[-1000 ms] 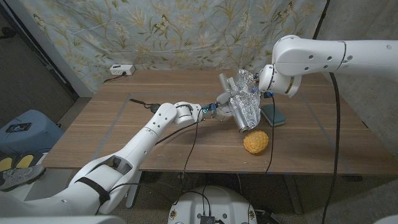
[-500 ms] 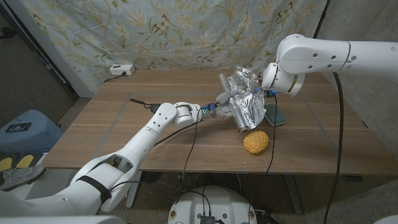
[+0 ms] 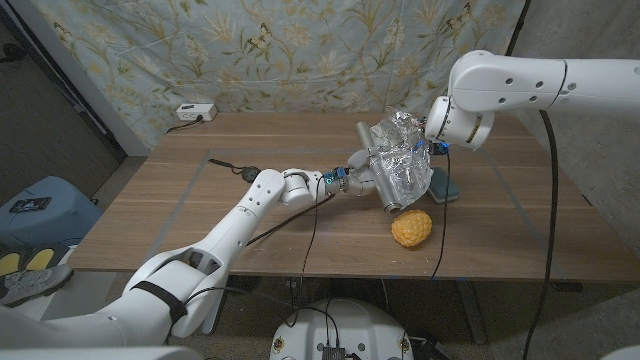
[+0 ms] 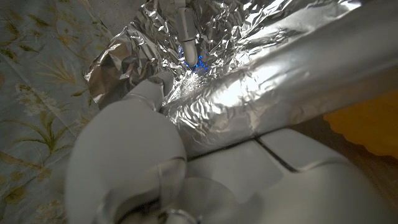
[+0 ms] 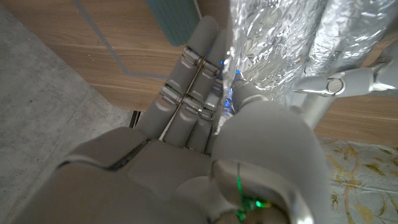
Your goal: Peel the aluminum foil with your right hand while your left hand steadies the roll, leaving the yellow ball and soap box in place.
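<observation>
The aluminum foil roll (image 3: pixel 380 186) is held up above the wooden table (image 3: pixel 200 210), and my left hand (image 3: pixel 357 172) grips its near end, the fingers wrapped round it (image 4: pixel 155 162). A crumpled foil sheet (image 3: pixel 402 155) stretches from the roll to my right hand (image 3: pixel 428 143), which pinches its upper edge between thumb and fingers (image 5: pixel 217 81). The yellow ball (image 3: pixel 411 227) sits on the table just in front of the roll's near end. The teal soap box (image 3: pixel 442 187) lies behind the foil, partly hidden by the sheet.
A white power strip (image 3: pixel 194 112) lies at the table's back left edge. A black cable (image 3: pixel 228 165) trails across the table near my left arm. A floral cloth (image 3: pixel 250 50) hangs behind the table.
My right hand has drawn the foil sheet to the right, so more foil is unrolled and spread wider. My left hand stays on the roll.
</observation>
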Tool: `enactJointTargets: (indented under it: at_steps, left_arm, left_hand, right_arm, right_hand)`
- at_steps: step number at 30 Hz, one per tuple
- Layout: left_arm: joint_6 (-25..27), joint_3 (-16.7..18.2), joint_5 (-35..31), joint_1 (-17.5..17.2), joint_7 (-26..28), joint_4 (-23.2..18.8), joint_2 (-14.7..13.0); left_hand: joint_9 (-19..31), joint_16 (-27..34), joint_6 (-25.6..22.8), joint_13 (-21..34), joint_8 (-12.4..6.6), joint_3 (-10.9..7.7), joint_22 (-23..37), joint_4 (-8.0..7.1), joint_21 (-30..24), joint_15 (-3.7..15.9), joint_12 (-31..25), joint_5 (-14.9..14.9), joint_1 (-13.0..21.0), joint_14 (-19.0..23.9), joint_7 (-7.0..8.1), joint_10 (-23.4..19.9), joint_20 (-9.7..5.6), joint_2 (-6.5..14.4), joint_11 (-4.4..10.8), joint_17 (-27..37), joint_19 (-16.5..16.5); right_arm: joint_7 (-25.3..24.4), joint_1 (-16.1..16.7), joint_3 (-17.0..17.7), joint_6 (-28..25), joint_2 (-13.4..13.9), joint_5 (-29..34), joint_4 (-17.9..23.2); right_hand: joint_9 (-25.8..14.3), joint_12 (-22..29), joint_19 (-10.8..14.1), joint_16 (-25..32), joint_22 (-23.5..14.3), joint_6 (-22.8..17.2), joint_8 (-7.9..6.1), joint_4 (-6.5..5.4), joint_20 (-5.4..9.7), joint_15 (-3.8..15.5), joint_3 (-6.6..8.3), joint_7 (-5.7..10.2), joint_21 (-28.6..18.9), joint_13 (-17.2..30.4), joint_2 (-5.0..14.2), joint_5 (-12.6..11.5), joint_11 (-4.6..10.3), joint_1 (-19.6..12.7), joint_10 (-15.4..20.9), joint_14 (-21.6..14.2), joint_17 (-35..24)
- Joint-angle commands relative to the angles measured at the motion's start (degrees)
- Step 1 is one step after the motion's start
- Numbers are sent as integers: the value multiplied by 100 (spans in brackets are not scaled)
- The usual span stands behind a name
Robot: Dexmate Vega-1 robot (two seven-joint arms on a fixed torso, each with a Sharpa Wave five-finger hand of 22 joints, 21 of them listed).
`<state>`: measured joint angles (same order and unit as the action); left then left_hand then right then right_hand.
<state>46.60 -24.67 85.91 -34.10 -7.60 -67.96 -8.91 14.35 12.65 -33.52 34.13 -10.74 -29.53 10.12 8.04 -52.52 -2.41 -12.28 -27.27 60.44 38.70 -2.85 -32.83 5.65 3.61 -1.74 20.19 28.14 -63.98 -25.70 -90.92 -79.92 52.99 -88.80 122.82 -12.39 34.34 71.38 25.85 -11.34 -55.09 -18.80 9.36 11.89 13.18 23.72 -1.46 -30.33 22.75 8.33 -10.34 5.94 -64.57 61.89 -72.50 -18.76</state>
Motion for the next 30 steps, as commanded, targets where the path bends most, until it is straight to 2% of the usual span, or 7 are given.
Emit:
enactJointTargets:
  at_steps: [1, 13, 18, 30]
  left_arm:
    - [137, 215, 187, -65, 10, 375, 246]
    - [116, 196, -58, 6, -159, 361, 178]
    - [148, 157, -163, 66, -343, 421, 151]
    - [165, 208, -227, 15, -323, 330, 112]
  left_hand:
    - [11, 10, 27, 29, 6, 14, -1, 22, 17, -2, -4, 31, -13, -6, 13, 51, 7, -20, -9, -10, 17]
    - [-5, 12, 60, 39, -12, 7, -1, 43, 35, -7, -13, 53, -24, -29, 28, 73, 13, -8, -9, -34, 2]
    - [-19, -24, 145, 47, -3, 17, 1, 47, 67, -92, 31, 75, -49, -159, 37, 231, 56, -2, -42, -48, -59]
    - [-37, -27, 198, 57, -16, 25, 3, 54, 90, -146, 24, 101, -80, -216, 34, 293, 77, -1, -80, -75, -90]
  right_arm:
    - [-1, -472, -473, -6, -87, -324, -253]
    - [-1, -451, -439, -6, 74, -205, -199]
    - [-1, -427, -419, -6, 103, -200, -212]
    - [-1, -442, -457, -6, 145, -203, -258]
  right_hand:
    - [-28, 30, 18, -25, -11, -117, 4, -10, 25, 0, 12, -128, -33, 34, 35, -30, -21, -86, -4, -69, -17]
    - [-33, 26, 3, -53, -12, -127, 32, -15, 25, -6, 12, -125, -77, 52, 29, -27, -18, -118, 13, -87, -61]
    - [-34, 25, -3, -63, -12, -130, 42, -20, 26, -1, 9, -101, -93, 68, 29, -26, -16, -124, 6, -96, -77]
    - [-40, 21, -27, -100, -13, -128, 70, -34, 26, -7, 3, -111, -130, 85, 25, -24, 1, -131, 21, -90, -112]
